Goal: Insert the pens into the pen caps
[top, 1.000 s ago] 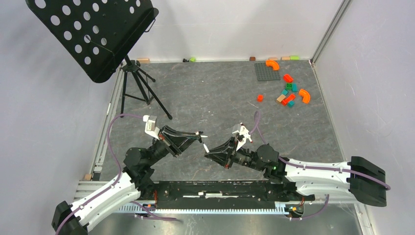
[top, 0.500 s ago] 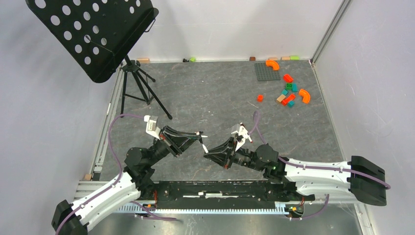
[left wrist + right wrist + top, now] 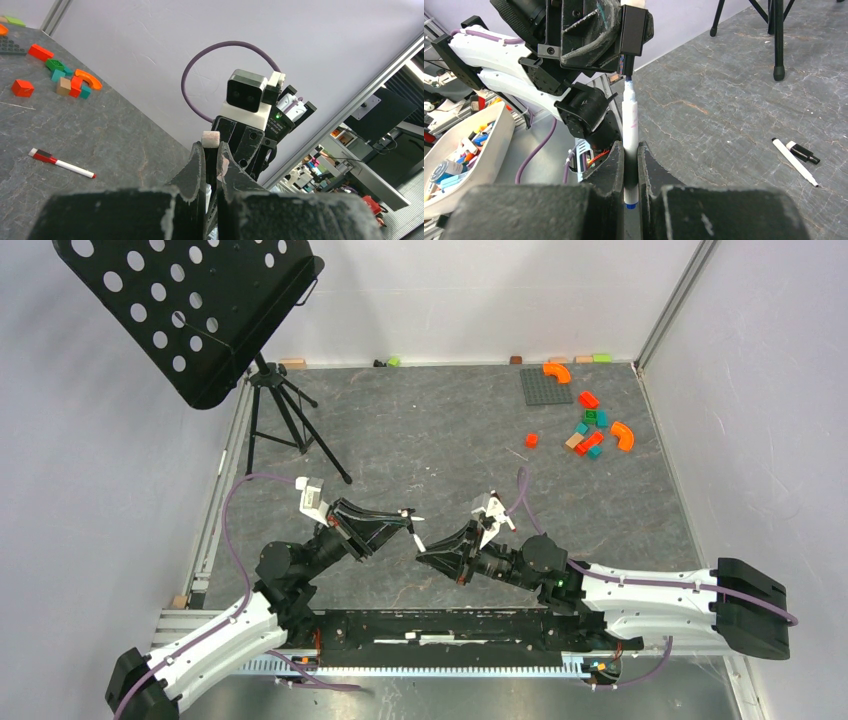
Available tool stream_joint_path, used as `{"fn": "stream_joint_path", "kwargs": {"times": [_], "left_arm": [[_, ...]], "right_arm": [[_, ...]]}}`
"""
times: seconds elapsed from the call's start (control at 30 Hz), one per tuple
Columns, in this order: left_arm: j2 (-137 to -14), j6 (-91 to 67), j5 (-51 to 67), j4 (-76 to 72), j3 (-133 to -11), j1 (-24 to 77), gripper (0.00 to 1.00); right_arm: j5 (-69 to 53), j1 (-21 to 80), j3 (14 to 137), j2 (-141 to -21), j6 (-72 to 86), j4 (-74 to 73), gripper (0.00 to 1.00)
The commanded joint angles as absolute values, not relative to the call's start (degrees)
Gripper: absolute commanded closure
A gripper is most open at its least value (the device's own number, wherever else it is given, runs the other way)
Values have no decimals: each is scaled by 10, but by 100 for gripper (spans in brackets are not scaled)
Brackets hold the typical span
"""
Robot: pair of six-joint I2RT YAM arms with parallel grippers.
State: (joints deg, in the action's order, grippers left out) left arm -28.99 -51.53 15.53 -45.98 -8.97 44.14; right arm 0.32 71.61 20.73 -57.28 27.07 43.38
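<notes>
Claw of the left arm [image 3: 211,148] is clamped on a small white-ended piece [image 3: 210,138]; we cannot tell whether it is a cap. Between the two claws we note a blue-ended pen [image 3: 630,112], its upper tip at the left claw's underside. The right claw [image 3: 630,150] is closed on that pen's lower barrel. Further right, a black-ended pen [image 3: 795,162] lies on the surface [image 3: 724,100], with a black cap [image 3: 804,153] just beside it.

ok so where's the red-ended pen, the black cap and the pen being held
red-ended pen [image 3: 62,164]: left wrist view, white barrel
black cap [image 3: 806,154]: right wrist view, right side
held pen [image 3: 630,117]: right wrist view, in the middle
</notes>
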Motion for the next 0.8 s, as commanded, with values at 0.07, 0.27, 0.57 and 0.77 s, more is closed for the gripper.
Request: {"fn": "stream_joint_path", "kwargs": {"times": [0.07,0.27,0.57,0.77], "left_arm": [[-290,-524,161,-487,-85,444,98],[-296,-527,161,-494,-82,444,98],[-301,-531,160,-501,-79,444,98],[-293,-515,151,-472,-83,444,98]], "right_arm": [[24,720,239,-575,256,438,100],[30,719,252,-577,248,428,100],[40,720,266,-577,239,417,100],[43,720,267,-568,235,407,100]]}}
